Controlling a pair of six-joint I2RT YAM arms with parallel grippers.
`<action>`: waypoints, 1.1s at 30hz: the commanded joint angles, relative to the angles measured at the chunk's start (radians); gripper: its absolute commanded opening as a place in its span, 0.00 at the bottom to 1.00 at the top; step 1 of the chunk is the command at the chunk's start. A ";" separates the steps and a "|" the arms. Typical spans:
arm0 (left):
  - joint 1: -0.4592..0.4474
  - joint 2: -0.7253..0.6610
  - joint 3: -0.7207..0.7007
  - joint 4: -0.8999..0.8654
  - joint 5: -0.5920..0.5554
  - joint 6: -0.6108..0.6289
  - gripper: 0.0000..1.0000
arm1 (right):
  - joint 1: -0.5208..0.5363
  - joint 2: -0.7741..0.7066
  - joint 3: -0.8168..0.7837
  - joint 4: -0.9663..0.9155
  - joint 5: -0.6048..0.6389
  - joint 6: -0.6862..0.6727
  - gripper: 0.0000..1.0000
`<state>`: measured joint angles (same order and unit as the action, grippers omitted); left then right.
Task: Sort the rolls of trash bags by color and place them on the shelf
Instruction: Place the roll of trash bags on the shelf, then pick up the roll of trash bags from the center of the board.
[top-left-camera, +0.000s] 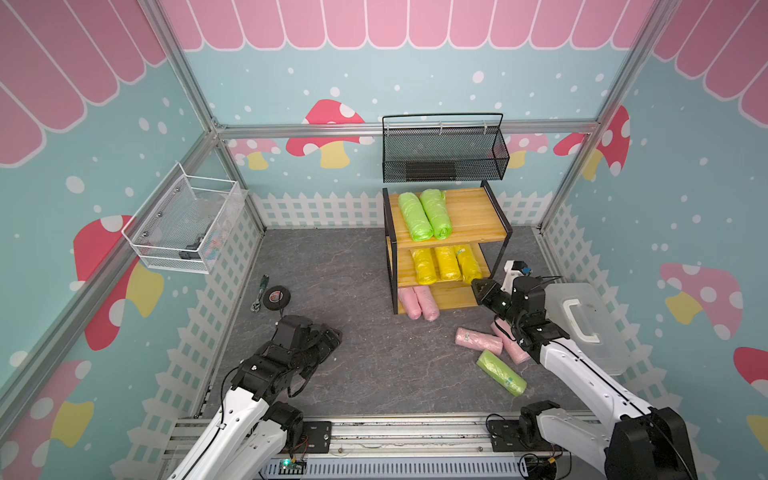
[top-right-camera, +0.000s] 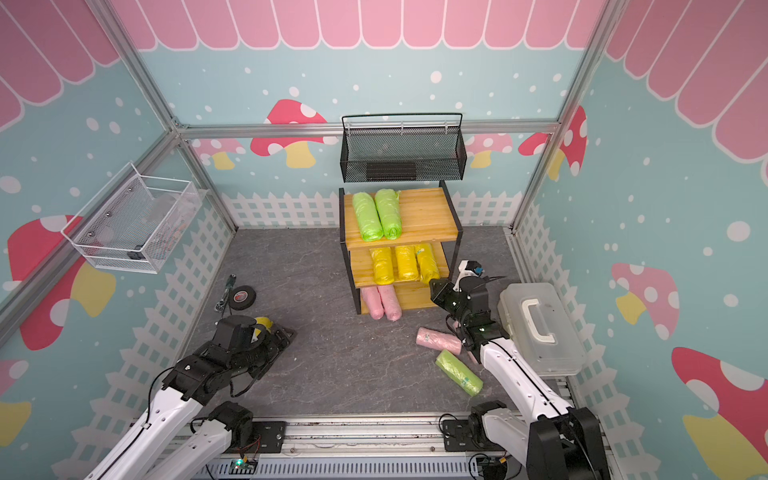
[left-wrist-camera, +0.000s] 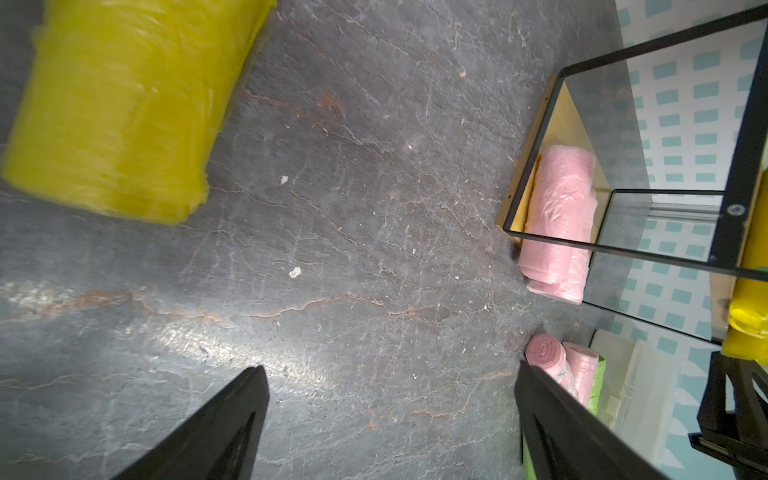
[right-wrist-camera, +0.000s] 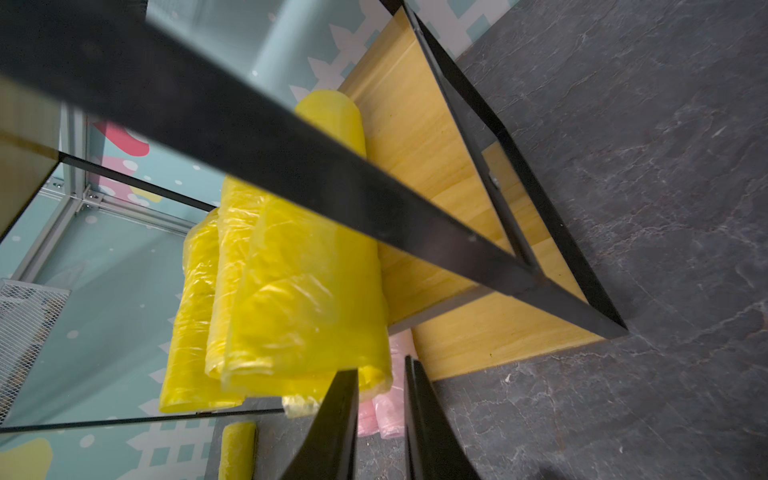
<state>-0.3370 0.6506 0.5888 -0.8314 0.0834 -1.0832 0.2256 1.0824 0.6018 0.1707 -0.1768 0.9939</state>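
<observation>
The shelf (top-left-camera: 478, 216) stands at the back, just right of the middle. Two green rolls (top-left-camera: 426, 216) lie on its top board, three yellow rolls (top-left-camera: 448, 264) on the middle board and two pink rolls (top-left-camera: 419, 304) on the bottom board. My right gripper (top-left-camera: 476, 286) (right-wrist-camera: 380, 368) sits at the front end of the rightmost yellow roll (right-wrist-camera: 303, 291); its jaws are almost together with nothing gripped. On the floor lie two pink rolls (top-left-camera: 478, 340) and two green rolls (top-left-camera: 500, 374). My left gripper (top-right-camera: 286, 334) (left-wrist-camera: 390, 365) hangs open over bare floor beside a yellow roll (left-wrist-camera: 120, 108) (top-right-camera: 262, 322).
A clear plastic toolbox (top-left-camera: 590, 324) stands right of my right arm. A black tape roll (top-left-camera: 277, 297) and a ratchet tool (top-left-camera: 259, 293) lie at the left. A black mesh basket (top-left-camera: 444, 153) hangs above the shelf, and a white wire basket (top-left-camera: 187, 224) hangs on the left wall.
</observation>
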 joint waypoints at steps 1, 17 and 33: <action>0.040 -0.009 0.014 -0.037 0.025 0.052 0.96 | -0.015 0.024 0.029 0.066 -0.015 0.037 0.21; 0.255 0.072 0.038 -0.087 0.039 0.169 0.96 | -0.044 0.054 0.052 0.075 -0.091 0.042 0.46; 0.438 0.441 0.304 -0.056 -0.053 0.586 0.98 | -0.043 -0.265 -0.065 -0.222 -0.229 -0.188 0.69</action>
<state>0.0540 1.0191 0.8246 -0.8921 0.0154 -0.6846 0.1833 0.8570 0.5636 0.0265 -0.3790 0.8745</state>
